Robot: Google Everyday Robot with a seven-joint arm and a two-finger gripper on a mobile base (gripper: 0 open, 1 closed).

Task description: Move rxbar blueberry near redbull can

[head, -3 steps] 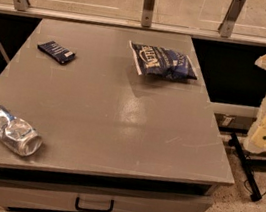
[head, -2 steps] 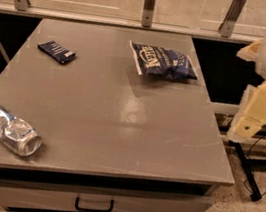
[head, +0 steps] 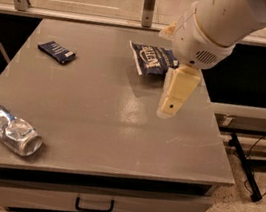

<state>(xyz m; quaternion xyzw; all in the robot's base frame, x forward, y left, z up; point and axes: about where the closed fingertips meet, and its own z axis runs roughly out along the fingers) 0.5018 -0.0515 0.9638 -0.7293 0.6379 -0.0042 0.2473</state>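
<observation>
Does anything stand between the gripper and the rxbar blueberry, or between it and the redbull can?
Nothing visible does. The gripper hangs above the table's right part; bare table separates it from the rxbar blueberry, and the bar from the redbull can. The chip bag lies off both paths.

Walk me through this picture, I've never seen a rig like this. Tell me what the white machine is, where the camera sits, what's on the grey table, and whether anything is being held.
The big white shape is a robot arm. The cream piece hanging from it is its gripper, poised over the right side of the grey table. A single camera looks down on the table from its front side. On the table lie a dark blue rxbar blueberry at the far left, a crushed redbull can at the near left, and a blue-and-white chip bag at the back, beside the gripper. Nothing appears to be held.
</observation>
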